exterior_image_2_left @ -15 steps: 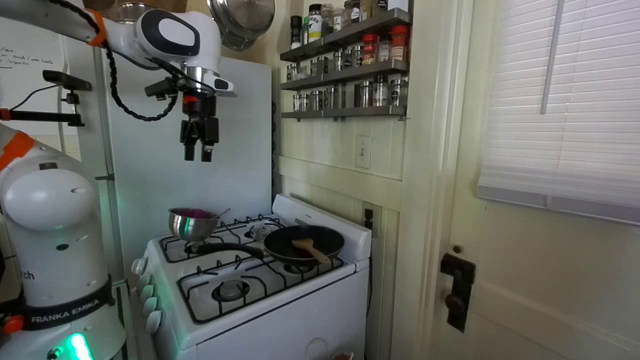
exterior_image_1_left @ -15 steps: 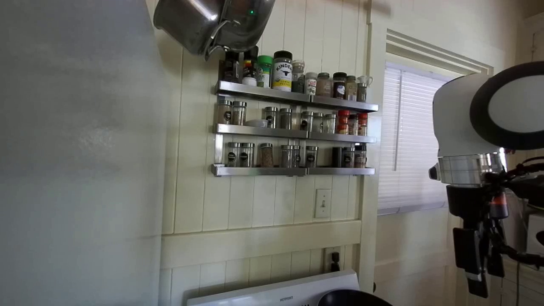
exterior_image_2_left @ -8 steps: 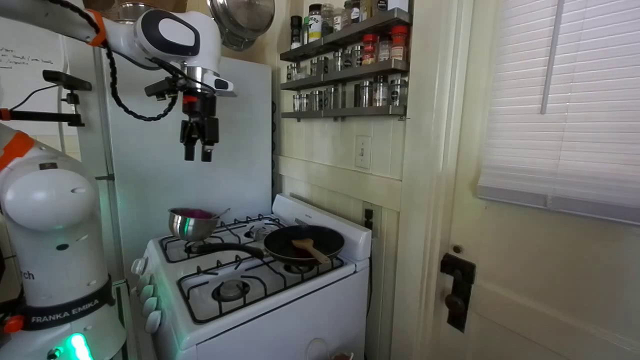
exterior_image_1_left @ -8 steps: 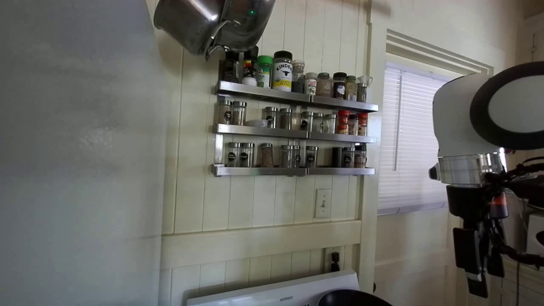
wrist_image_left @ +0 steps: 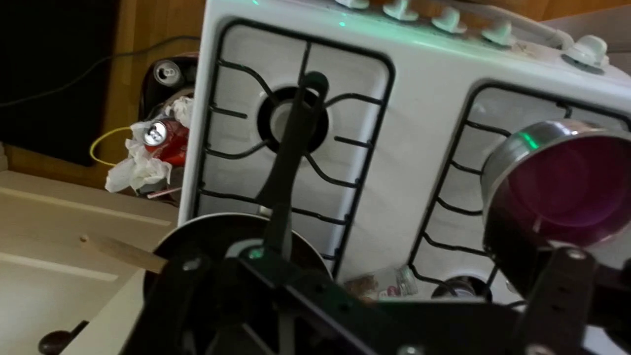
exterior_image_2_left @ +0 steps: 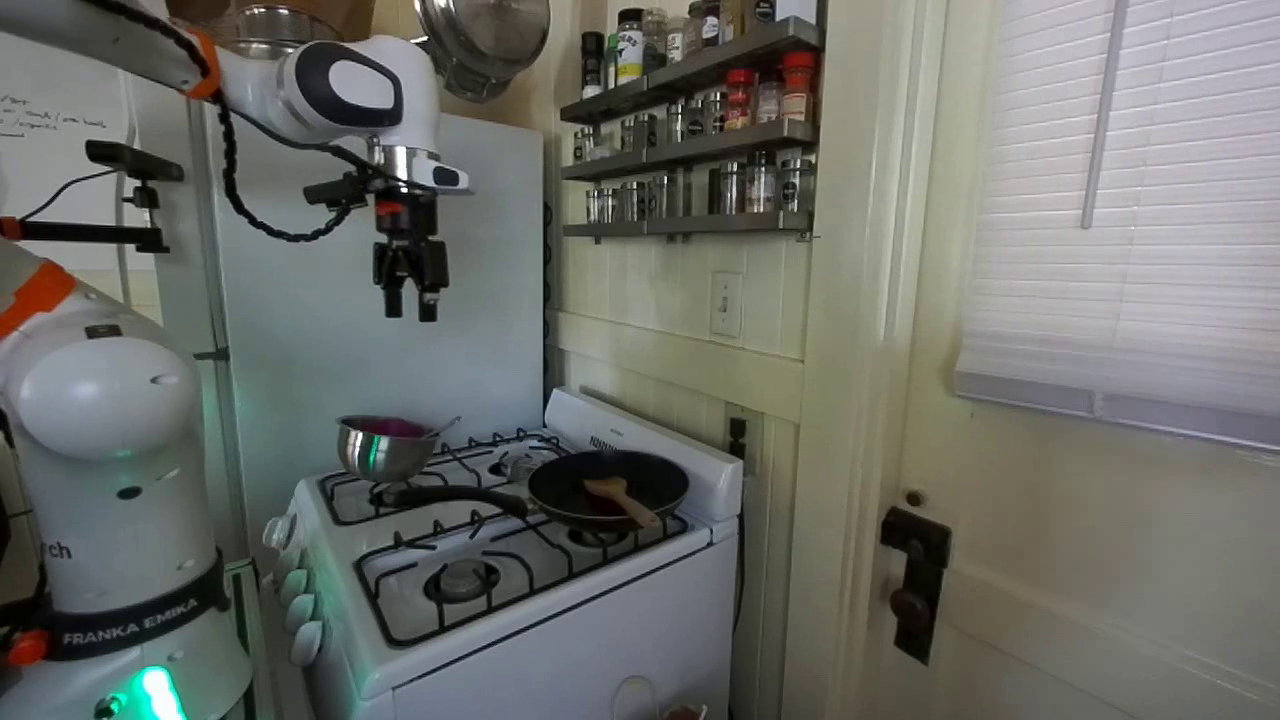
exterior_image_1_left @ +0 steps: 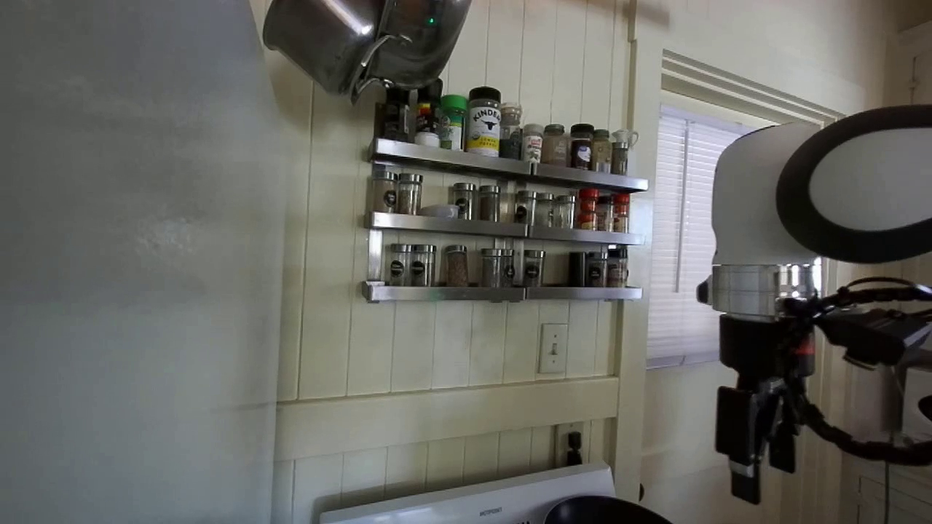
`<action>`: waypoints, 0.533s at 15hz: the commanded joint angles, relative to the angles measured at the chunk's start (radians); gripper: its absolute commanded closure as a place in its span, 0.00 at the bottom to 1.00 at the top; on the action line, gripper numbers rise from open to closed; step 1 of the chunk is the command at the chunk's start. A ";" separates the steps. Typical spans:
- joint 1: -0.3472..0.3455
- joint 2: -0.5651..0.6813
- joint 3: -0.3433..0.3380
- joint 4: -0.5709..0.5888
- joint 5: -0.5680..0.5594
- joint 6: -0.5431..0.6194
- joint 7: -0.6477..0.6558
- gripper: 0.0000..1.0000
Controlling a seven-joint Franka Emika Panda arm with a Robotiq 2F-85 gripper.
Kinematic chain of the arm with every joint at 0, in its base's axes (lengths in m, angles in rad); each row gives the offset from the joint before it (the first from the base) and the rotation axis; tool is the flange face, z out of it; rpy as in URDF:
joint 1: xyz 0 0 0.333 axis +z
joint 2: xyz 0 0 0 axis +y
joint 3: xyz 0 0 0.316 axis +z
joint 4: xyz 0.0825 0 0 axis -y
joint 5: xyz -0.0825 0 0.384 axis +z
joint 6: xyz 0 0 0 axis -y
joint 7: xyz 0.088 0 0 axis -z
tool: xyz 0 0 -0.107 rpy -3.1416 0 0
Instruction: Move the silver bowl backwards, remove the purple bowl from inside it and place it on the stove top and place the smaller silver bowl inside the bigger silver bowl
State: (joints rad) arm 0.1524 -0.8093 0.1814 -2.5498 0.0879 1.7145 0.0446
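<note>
The silver bowl [exterior_image_2_left: 385,458] stands upright on the burner grate at the fridge side of the stove top [exterior_image_2_left: 560,622]. It is also at the right of the wrist view [wrist_image_left: 507,160]. The purple bowl [wrist_image_left: 567,190] sits inside it, and its purple inside shows over the rim in an exterior view [exterior_image_2_left: 393,428]. A thin metal handle sticks out of the bowl. A smaller silver bowl cannot be made out. My gripper [exterior_image_2_left: 411,304] is open and empty, pointing down, well above the silver bowl. It also shows in an exterior view [exterior_image_1_left: 763,473] and the wrist view [wrist_image_left: 394,217].
A black frying pan [exterior_image_2_left: 560,490] with a wooden spatula [exterior_image_2_left: 622,502] sits on the stove, its handle [wrist_image_left: 292,143] reaching forward. A jar [wrist_image_left: 387,283] lies between the grates. The fridge [exterior_image_2_left: 480,340], spice shelves [exterior_image_2_left: 690,142] and hanging pans [exterior_image_2_left: 490,40] stand around.
My gripper has shifted to the left in one exterior view and slightly to the right in the other, at nearly the same height. The bowls and pan have not moved.
</note>
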 commanded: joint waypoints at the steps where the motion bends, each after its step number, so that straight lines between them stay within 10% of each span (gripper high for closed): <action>1: 0.013 0.178 0.106 0.053 0.073 0.171 0.154 0.00; 8: -0.025 0.511 0.256 0.193 -0.084 0.341 0.453 0.00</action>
State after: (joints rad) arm 0.1491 -0.4550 0.3976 -2.4533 0.0715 2.0591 0.3681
